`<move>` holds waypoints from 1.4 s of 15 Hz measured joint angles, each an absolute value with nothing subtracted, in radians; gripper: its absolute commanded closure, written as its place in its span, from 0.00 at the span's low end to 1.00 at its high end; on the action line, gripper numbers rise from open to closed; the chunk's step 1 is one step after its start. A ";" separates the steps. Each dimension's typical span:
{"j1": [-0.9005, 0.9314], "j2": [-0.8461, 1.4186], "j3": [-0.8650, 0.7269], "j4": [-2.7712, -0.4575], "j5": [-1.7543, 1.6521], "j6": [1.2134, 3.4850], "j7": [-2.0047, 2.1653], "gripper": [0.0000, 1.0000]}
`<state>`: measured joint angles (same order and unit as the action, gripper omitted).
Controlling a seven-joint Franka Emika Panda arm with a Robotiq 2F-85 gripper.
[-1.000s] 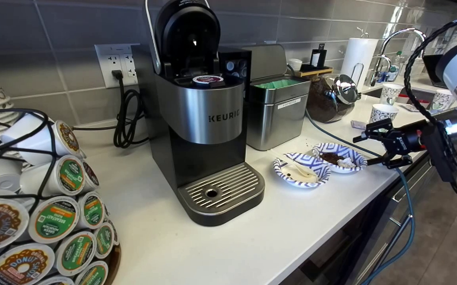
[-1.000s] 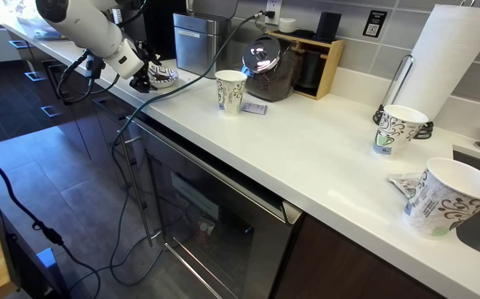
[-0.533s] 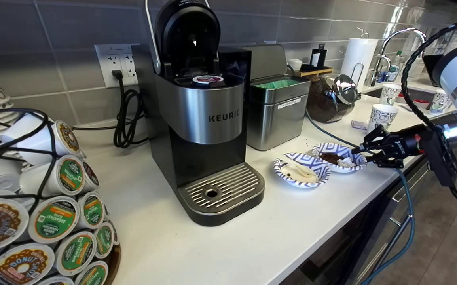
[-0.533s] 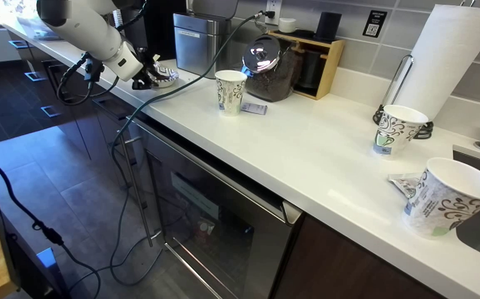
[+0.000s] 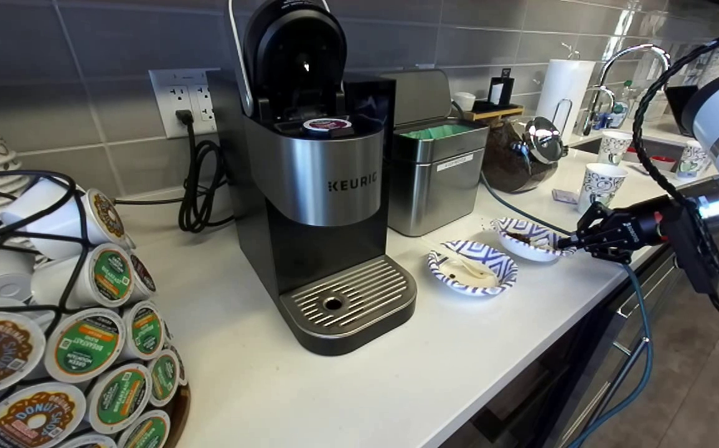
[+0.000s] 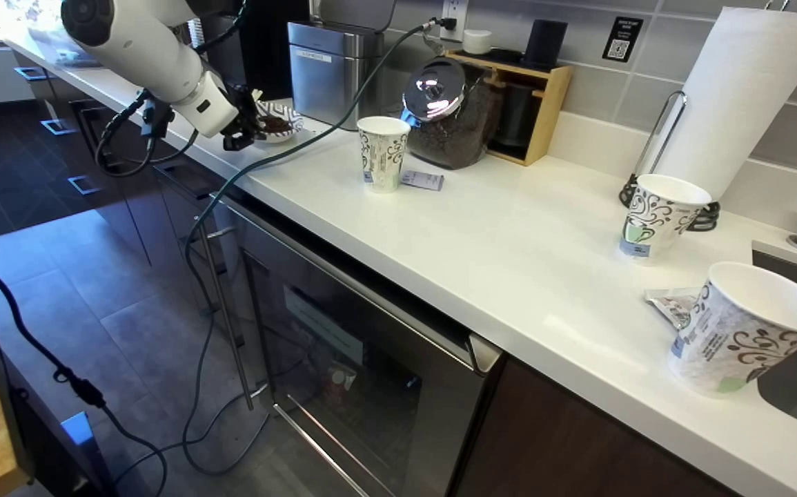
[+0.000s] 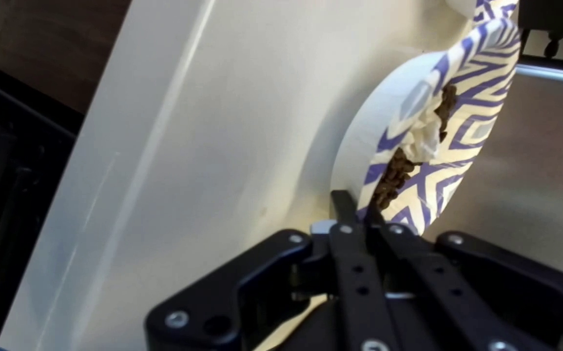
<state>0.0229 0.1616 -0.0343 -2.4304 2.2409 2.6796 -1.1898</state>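
Patterned bowl [image 7: 481, 114], white with angular blue lines, curves around clumpy brown bits [image 7: 392, 179] and a crumpled white scrap [image 7: 421, 139]. Black, jointed gripper [image 7: 358, 210] pinches its thin rim.

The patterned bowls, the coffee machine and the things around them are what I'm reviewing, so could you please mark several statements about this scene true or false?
1. The fingers pinch the rim of a patterned bowl. True.
2. That bowl's contents are all white. False: dark brown pieces lie beside white pieces.
3. A second bowl stands beside the coffee machine. True.
4. The fingers also touch the second bowl. False: they are apart from it.
5. The coffee machine is closed up. False: its lid stands raised.
6. The metal bin bears a white label. True.
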 measured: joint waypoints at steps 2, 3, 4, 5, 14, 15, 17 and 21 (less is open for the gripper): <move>0.019 0.160 -0.039 -2.432 2.237 2.680 -1.189 1.00; 0.018 0.156 -0.045 -2.434 2.231 2.680 -1.186 0.99; 0.018 0.148 -0.052 -2.439 2.221 2.682 -1.182 0.99; 0.017 0.135 -0.059 -2.446 2.206 2.685 -1.174 0.99; 0.004 -0.190 -0.043 -2.591 1.823 2.817 -0.862 0.99; -0.002 -0.231 -0.040 -2.604 1.760 2.821 -0.798 0.99; -0.020 -0.309 -0.040 -2.626 1.621 2.821 -0.659 0.99; -0.101 -0.438 -0.064 -2.649 1.306 2.758 -0.399 0.99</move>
<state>-0.1007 -0.4378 -0.0639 -2.6487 1.3059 2.7577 -0.3988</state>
